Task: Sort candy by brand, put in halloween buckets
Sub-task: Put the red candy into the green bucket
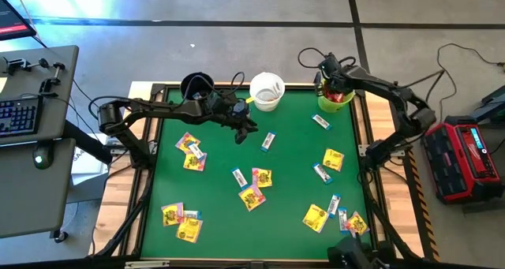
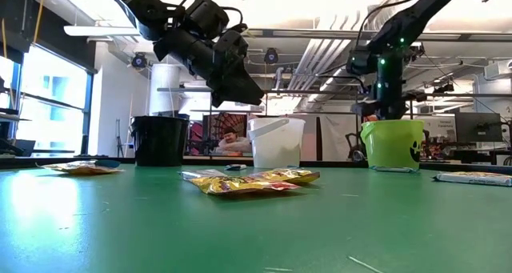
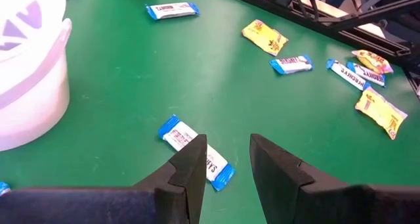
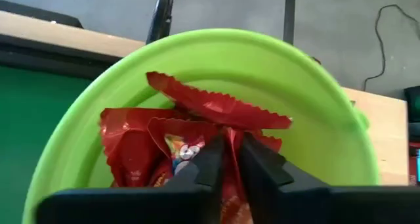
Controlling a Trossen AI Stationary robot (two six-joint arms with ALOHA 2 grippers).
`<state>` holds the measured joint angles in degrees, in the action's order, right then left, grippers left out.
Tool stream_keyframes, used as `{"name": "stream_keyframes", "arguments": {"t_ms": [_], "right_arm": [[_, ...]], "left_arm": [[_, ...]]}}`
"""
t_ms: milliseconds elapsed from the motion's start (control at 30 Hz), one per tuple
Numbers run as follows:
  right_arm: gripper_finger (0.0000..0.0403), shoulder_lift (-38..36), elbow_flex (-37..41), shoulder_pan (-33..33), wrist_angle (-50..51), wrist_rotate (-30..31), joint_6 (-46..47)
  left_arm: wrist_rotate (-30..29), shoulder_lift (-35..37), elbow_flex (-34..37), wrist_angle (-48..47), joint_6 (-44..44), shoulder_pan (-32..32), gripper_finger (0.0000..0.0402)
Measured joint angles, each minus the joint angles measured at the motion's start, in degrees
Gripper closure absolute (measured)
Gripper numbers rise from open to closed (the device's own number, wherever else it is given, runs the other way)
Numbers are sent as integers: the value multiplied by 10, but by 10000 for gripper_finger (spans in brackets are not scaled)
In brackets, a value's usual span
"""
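Black left hand [image 1: 245, 132] raised, right hand [image 4: 231, 159] in green bucket [image 4: 315, 112]

Round plastic pails: 3, being 1 black [image 1: 197, 86], 1 white [image 1: 267, 90] and 1 lime green [image 1: 335, 100].

Flat yellow wrapped packets [image 1: 333, 159] on the green table top [image 1: 292, 162]: 9.

Slim white-and-blue wrapped packets [image 1: 268, 141] on the table top: 6 plain, with 2 more likely, lying against yellow ones.

Red wrapped packets [image 4: 216, 106]: at least 3, all inside the lime green pail; the exact number cannot be told.
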<state>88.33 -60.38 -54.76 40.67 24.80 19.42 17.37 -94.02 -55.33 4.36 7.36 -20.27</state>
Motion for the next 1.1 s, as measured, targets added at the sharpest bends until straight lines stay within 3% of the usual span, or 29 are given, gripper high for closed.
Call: {"name": "stream_keyframes", "arguments": {"t_ms": [267, 400, 533, 700, 1100], "right_arm": [[261, -21, -27, -6, 31, -10, -1], [241, -25, -74, -6, 85, -9, -15], [281, -25, -72, -17, 78, -15, -17], [388, -24, -38, -38, 60, -69, -14], [397, -24, 29, -38, -34, -98, 11]], "left_arm": [[0, 0, 0, 0, 0, 0, 293], [-1, 0, 0, 0, 0, 0, 293], [-1, 0, 0, 0, 0, 0, 293], [-1, 0, 0, 1, 1, -1, 293], [-27, 0, 0, 1, 5, -1, 293]]}}
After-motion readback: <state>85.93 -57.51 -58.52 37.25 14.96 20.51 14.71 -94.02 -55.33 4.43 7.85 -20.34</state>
